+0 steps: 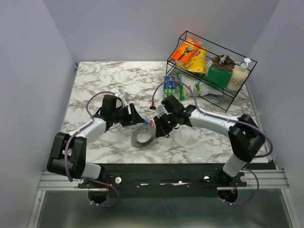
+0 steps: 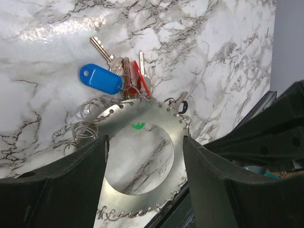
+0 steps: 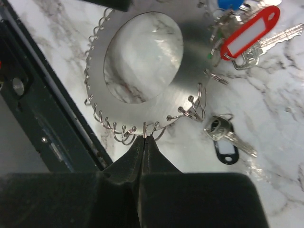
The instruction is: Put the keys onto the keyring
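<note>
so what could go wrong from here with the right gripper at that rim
1. The right gripper is shut at a thin wire loop on the keyring. The left gripper stands open over the ring, not clamping it, so a tug may drag the whole ring or slip off the loop.
2. The black-tagged key lies loose near the right gripper; a sideways move could knock it away.

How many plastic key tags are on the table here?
3. A blue tag and a red tag lie in the key bunch at the keyring's edge; a black tag lies with a separate key beside it. Others may be hidden.
</note>
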You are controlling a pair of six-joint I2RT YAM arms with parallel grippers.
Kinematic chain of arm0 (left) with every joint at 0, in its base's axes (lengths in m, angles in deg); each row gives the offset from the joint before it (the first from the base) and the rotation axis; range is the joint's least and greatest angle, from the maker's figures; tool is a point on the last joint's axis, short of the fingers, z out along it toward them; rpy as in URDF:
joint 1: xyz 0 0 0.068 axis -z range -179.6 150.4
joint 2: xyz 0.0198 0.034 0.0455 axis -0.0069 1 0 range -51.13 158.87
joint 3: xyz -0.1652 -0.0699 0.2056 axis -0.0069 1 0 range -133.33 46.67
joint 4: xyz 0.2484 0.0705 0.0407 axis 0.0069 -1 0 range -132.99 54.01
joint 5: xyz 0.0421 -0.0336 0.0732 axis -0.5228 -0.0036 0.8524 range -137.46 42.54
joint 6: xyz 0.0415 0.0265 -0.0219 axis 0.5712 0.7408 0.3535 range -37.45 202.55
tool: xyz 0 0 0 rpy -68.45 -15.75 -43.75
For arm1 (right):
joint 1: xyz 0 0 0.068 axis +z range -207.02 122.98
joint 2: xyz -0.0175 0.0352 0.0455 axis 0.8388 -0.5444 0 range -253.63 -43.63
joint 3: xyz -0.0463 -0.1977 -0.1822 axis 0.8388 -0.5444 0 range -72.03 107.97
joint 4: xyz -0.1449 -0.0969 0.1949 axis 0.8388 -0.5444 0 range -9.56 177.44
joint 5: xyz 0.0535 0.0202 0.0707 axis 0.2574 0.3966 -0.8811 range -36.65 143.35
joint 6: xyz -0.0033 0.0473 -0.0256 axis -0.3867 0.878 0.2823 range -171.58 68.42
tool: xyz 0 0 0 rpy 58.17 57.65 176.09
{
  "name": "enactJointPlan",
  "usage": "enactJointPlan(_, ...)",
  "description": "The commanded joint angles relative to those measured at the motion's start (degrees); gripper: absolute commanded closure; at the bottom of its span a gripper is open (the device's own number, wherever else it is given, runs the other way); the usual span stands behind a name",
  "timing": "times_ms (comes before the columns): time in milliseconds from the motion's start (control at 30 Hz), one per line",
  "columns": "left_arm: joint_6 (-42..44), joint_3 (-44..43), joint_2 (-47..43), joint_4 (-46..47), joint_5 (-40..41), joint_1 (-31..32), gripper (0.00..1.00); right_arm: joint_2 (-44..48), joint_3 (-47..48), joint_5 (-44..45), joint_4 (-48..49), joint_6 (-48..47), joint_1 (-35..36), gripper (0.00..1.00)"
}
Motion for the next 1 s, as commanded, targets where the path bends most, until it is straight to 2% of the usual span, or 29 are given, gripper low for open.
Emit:
enactJointPlan(0, -0.3, -0.5, 1.0, 0.2, -0.2, -0.5, 0.28, -0.3, 2.1, -5.5, -3.1, -2.9, 1.8, 0.84)
enactJointPlan(33, -0.3, -0.5, 1.0, 0.0, 0.0, -0.5, 0.28, -0.2, 2.1, -6.4, -3.1, -3.4, 1.8, 0.73)
enactJointPlan(100, -0.2, -0.5, 0.8, -0.5, 0.9, -0.5, 0.28, 0.1, 2.0, -6.6, -3.1, -3.9, 1.8, 0.61)
enactJointPlan(133, -0.1, -0.5, 0.7, -0.8, 1.2, -0.5, 0.28, 0.7, 2.0, -6.0, -3.1, -4.3, 1.8, 0.49)
enactJointPlan(233, 0.4, -0.7, -0.2, -2.2, 2.5, -0.6, 0.28, 2.3, 2.1, -3.8, -2.7, -4.1, 1.8, 0.35)
enactJointPlan(333, 1.0, -0.9, -1.3, -3.5, 3.7, -0.6, 0.28, 3.7, 2.2, -0.3, -1.9, -2.2, 1.7, 0.26)
enactJointPlan(433, 1.5, -0.9, -2.0, -4.5, 4.7, -0.6, 0.28, 5.1, 2.2, 2.3, -0.9, -0.2, 1.7, 0.21)
enactJointPlan(600, 1.7, -0.5, -2.6, -5.2, 5.2, -0.6, 0.28, 5.5, 1.2, 3.1, 0.7, 2.3, 0.0, 0.21)
enactJointPlan(967, 2.7, -0.2, -3.3, -6.0, 5.1, -0.6, 0.31, 6.7, -5.9, -3.5, 6.7, 5.6, -5.9, 0.26)
